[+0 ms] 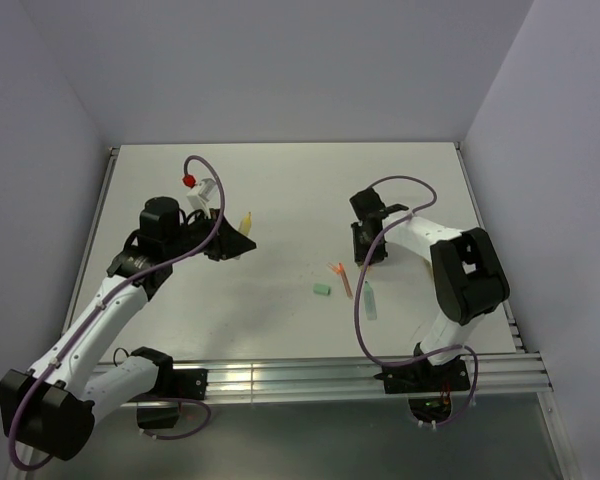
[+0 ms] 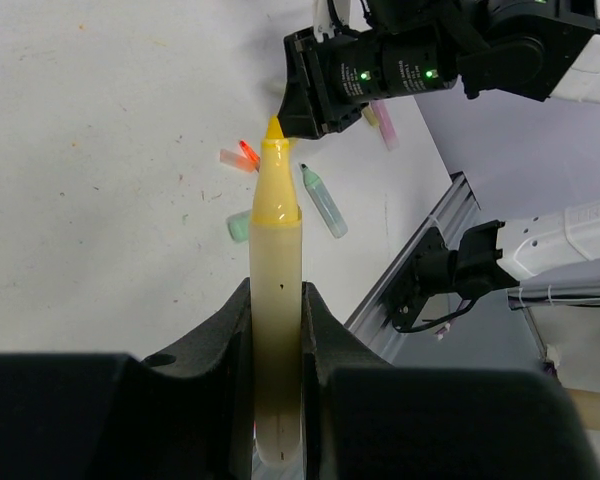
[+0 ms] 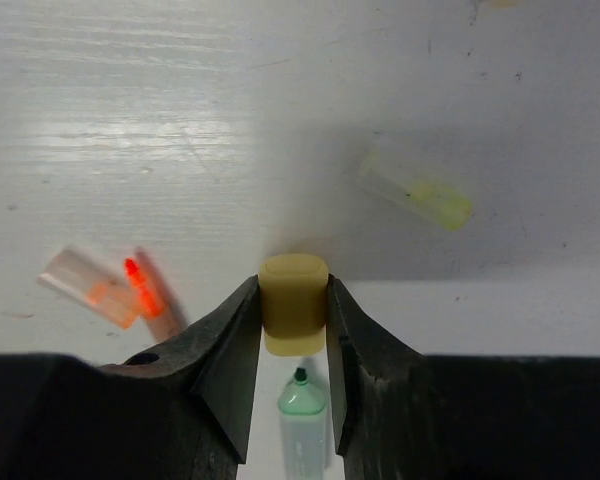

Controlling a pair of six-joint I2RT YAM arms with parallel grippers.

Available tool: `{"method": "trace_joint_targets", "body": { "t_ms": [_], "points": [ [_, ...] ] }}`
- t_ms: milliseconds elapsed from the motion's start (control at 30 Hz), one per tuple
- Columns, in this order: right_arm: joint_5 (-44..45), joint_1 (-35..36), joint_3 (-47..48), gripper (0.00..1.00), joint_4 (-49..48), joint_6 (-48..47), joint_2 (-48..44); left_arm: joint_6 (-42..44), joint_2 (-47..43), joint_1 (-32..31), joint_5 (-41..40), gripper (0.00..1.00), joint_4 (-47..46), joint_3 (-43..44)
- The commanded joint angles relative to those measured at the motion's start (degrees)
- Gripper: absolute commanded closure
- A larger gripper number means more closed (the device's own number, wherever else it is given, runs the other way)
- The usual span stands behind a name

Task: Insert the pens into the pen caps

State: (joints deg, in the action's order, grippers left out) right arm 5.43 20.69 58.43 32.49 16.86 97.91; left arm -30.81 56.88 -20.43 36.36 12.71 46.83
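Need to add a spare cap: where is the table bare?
Bare: the table along the back wall, and the middle between the yellow pen and mint cap. Crowded: around the orange pen and teal pen.

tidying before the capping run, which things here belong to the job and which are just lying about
Job: slim yellow plastic pen in left gripper; stubby cream plastic cap in right gripper; loose orange-red plastic pen, mint-teal plastic pen, short mint green plastic cap.
Not the job: purple cable, aluminium rail.
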Motion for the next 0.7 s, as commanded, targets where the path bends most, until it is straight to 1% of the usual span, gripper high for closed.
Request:
{"method": "trace_joint_targets", "body": {
  "t_ms": [0, 33, 133, 233, 367, 433, 467, 500, 567, 600, 633, 667],
  "points": [
    [-4.0, 0.5, 4.2, 1.0, -2.8, 4.1, -5.9, 0.4, 0.2, 0.3, 1.5, 1.0, -3.7, 1.0],
    [-4.4, 1.4, 4.8, 1.0, -3.0, 5.6, -9.4, 0.0, 0.5, 0.3, 1.9, 1.0, -4.0, 1.2],
    [-4.2, 1.5, 8.0, 1.0, -1.8, 8.9, -15.3, -1.0, 1.1, 0.3, 2.4, 1.0, -5.1, 3.0],
    [-4.0, 1.5, 11.8, 1.0, -0.1, 10.9, -19.0, -2.8, 0.8, 0.3, 3.2, 1.0, -8.7, 2.7],
    [-9.7, 1.5, 12.3, 1.0, -4.0, 16.0, -22.1, -6.4, 1.9, -0.1, 4.7, 1.0, -15.3, 2.3],
    [-10.6, 1.7, 13.5, 1.0, -6.4, 18.7, -22.2, -7.5, 2.4, -1.4, 4.3, 1.0, -18.7, 2.4],
    [-10.7, 1.8, 15.1, 1.0, -7.1, 19.8, -22.1, -7.4, 2.5, -2.1, 3.1, 1.0, -19.0, 2.7],
    [-11.7, 2.0, 15.4, 1.0, -8.1, 22.3, -22.1, -6.6, 2.9, -2.9, -0.6, 1.0, -19.0, 2.9],
    [-12.5, 3.1, 16.2, 1.0, -12.1, 25.1, -22.1, -5.4, 3.8, -5.4, -3.9, 1.0, -18.2, 4.7],
    [-12.1, 3.8, 16.5, 1.0, -13.1, 27.4, -21.7, -5.0, 4.2, -6.1, -5.5, 1.0, -17.8, 5.3],
    [-11.5, 4.7, 17.0, 1.0, -14.7, 28.4, -21.4, -4.4, 5.3, -7.2, -8.2, 1.0, -17.5, 6.3],
    [-10.5, 5.6, 18.5, 1.0, -15.0, 29.1, -21.0, -4.0, 6.0, -7.5, -9.3, 0.99, -17.2, 6.9]
  ]
}}
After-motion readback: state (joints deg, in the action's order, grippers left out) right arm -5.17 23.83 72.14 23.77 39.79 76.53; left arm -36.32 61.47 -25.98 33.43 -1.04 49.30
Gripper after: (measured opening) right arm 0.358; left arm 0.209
